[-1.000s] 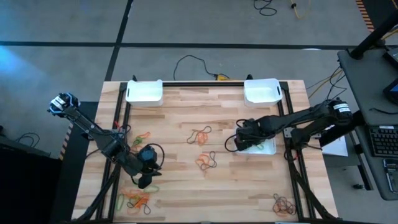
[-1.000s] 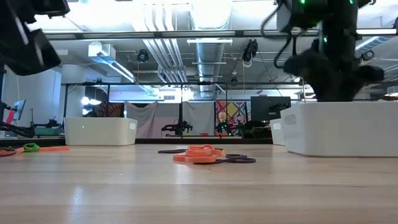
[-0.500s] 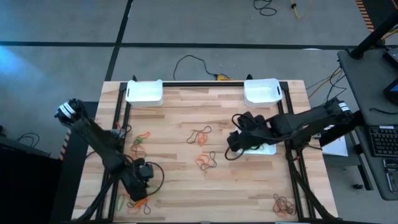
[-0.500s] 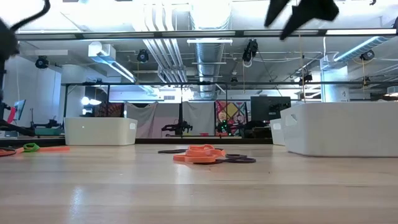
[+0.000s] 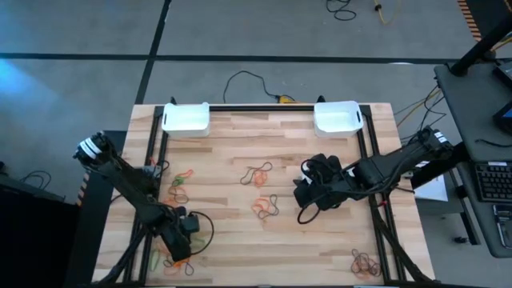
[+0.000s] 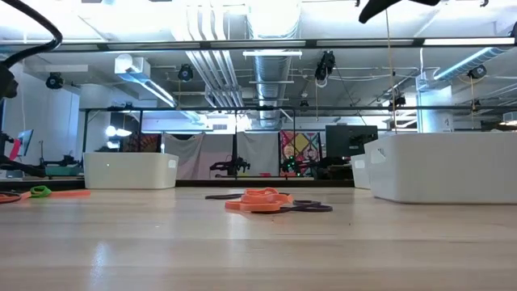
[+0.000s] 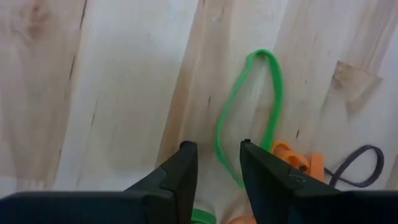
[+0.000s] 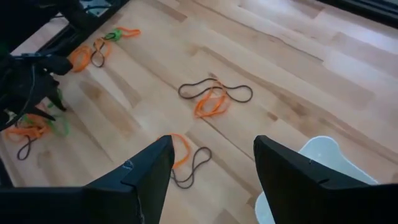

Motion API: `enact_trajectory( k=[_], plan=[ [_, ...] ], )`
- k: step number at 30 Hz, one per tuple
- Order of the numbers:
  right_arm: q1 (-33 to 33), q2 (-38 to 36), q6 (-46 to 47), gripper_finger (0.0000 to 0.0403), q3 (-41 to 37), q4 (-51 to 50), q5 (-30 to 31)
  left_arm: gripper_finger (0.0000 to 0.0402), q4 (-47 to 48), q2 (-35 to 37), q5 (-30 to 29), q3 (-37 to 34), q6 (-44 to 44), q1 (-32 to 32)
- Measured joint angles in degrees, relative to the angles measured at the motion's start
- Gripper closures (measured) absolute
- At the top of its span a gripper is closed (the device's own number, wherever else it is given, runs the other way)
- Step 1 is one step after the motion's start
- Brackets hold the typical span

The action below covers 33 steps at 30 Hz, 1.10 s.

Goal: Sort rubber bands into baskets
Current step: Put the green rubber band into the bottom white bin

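Note:
Rubber bands lie in loose clusters on the wooden table: mid-table (image 5: 258, 172) (image 5: 266, 206), far left (image 5: 172, 180), near left (image 5: 178, 258) and near right (image 5: 364, 262). My left gripper (image 5: 181, 245) is low over the near-left cluster, pointing down. Its fingers are open on either side of one end of a green rubber band (image 7: 249, 106), which lies flat beside orange ones (image 7: 292, 158). My right gripper (image 8: 214, 180) hangs open and empty high above the table's middle right (image 5: 306, 196). Two baskets (image 5: 186, 118) (image 5: 336, 116) stand at the far edge. A third basket (image 8: 317, 155) stands under the right arm.
A black frame (image 5: 264, 106) runs along the table's far edge and down both sides. In the low view an orange and dark cluster (image 6: 262, 200) lies mid-table, with baskets to the left (image 6: 129, 171) and right (image 6: 440, 166). A dark band (image 7: 360, 165) lies by the orange ones.
My left gripper has sunk and moved toward the table's near edge, tipping down over the near-left cluster. My right gripper has risen from the basket at the right, out of the low view's top, and swung toward the table's middle while turning.

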<state>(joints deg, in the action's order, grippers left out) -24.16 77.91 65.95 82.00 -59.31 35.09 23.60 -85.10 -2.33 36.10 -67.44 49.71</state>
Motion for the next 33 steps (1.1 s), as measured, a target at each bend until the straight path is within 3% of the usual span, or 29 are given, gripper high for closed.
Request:
enact_trajectory(
  k=[9,16,23,33],
  plan=[
    [0.02,-0.83,-6.93,0.0202,0.24,-0.53,1.56,0.0395,2.75,-3.58,-1.19,1.56,-7.63,0.13],
    [0.02,-2.71,-11.97,0.0202,0.26,-1.26,-0.42,0.04,9.24,-4.96,-3.14,7.7,-7.13,0.0],
    [-1.29,-5.38,-13.51,0.0202,0.31,-5.0,-1.01,0.0402,7.61,-4.83,-8.19,13.24,-8.07,-2.32],
    [-6.75,-5.5,-10.06,0.0202,0.16,-9.59,-1.0,0.0401,3.18,-4.74,-10.66,19.51,6.0,-13.23]
  ],
)
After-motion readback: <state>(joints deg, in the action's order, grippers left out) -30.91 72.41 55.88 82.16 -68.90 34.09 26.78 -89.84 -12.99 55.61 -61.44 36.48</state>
